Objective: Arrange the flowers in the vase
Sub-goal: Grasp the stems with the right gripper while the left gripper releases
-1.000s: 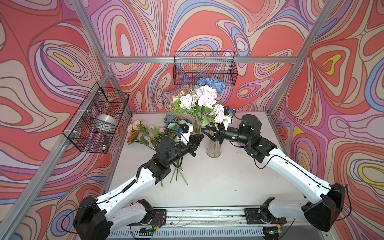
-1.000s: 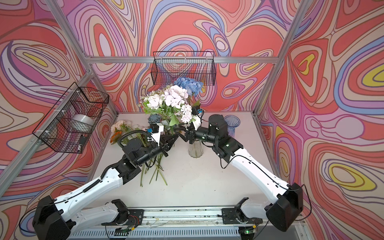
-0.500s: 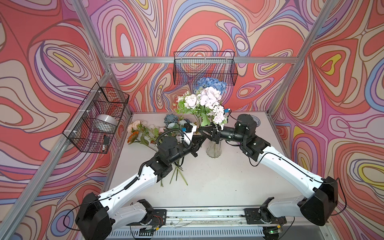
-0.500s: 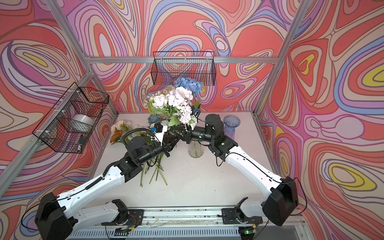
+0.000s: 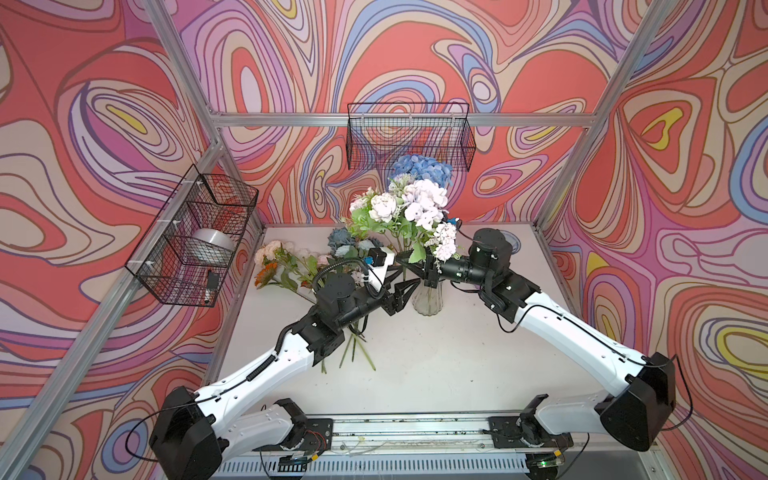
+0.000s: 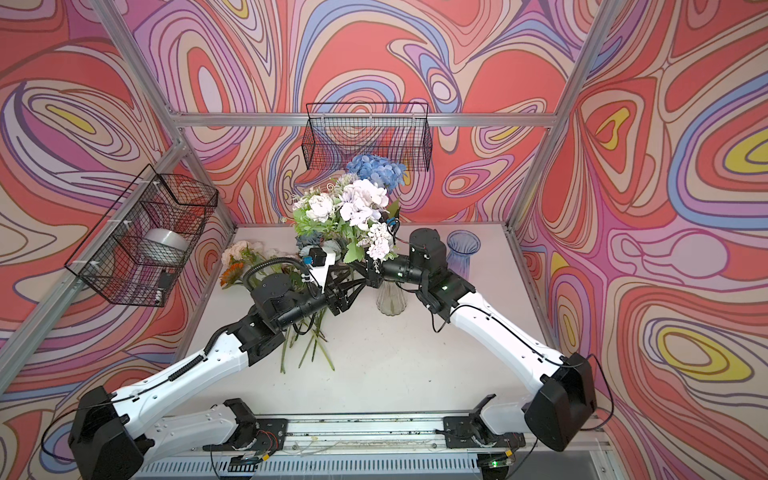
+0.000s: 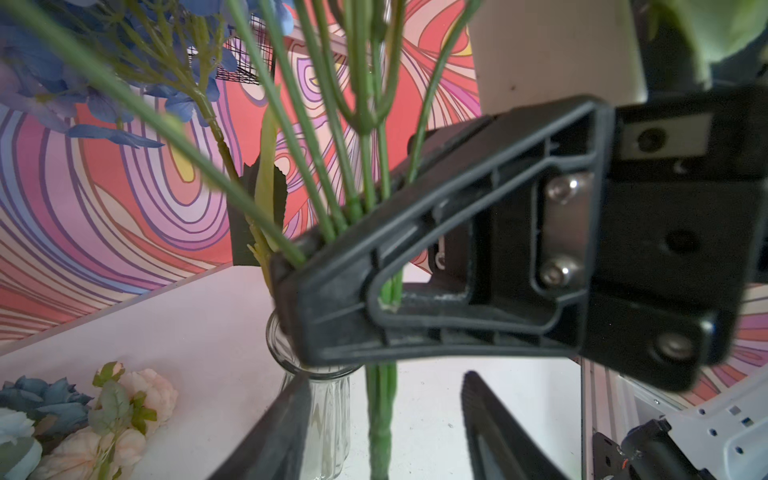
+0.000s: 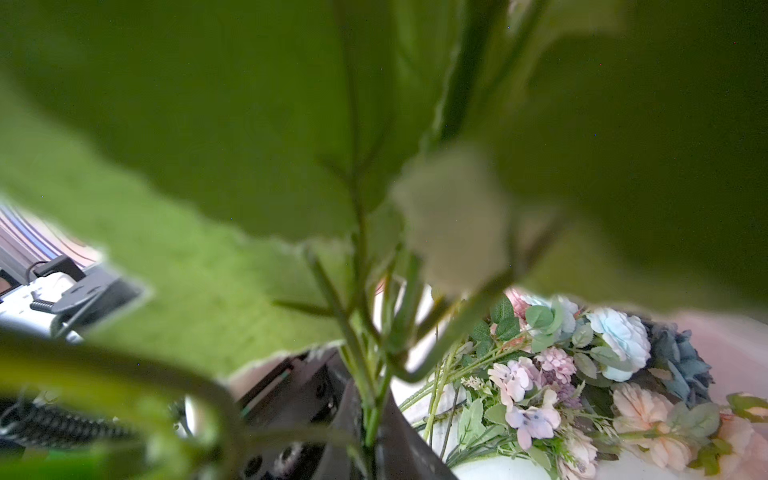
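Observation:
A bunch of flowers (image 5: pixel 415 208) (image 6: pixel 353 208), with white and lilac blooms, stands upright over the clear glass vase (image 5: pixel 428 297) (image 6: pixel 390 299). My right gripper (image 5: pixel 422 266) (image 6: pixel 365 270) (image 8: pixel 372 440) is shut on its green stems just above the vase's mouth. The stem ends (image 7: pixel 380 415) hang beside the vase (image 7: pixel 328 411) in the left wrist view, loose between the spread jaws of my open left gripper (image 7: pixel 384 415) (image 5: pixel 409 276) (image 6: pixel 353 284). More flowers (image 5: pixel 291 266) (image 6: pixel 241 257) (image 8: pixel 582 374) lie on the table at the back left.
A blue glass vase (image 6: pixel 463 249) stands at the back right behind my right arm. One wire basket (image 5: pixel 409 137) hangs on the back wall. Another basket (image 5: pixel 195 241) on the left wall holds a silver roll. Loose stems (image 5: pixel 353 353) lie under my left arm.
My right gripper has closed on the bunch's stems. My left gripper, shut on them before, has opened and let go. The bunch has shifted slightly right, towards the vase.

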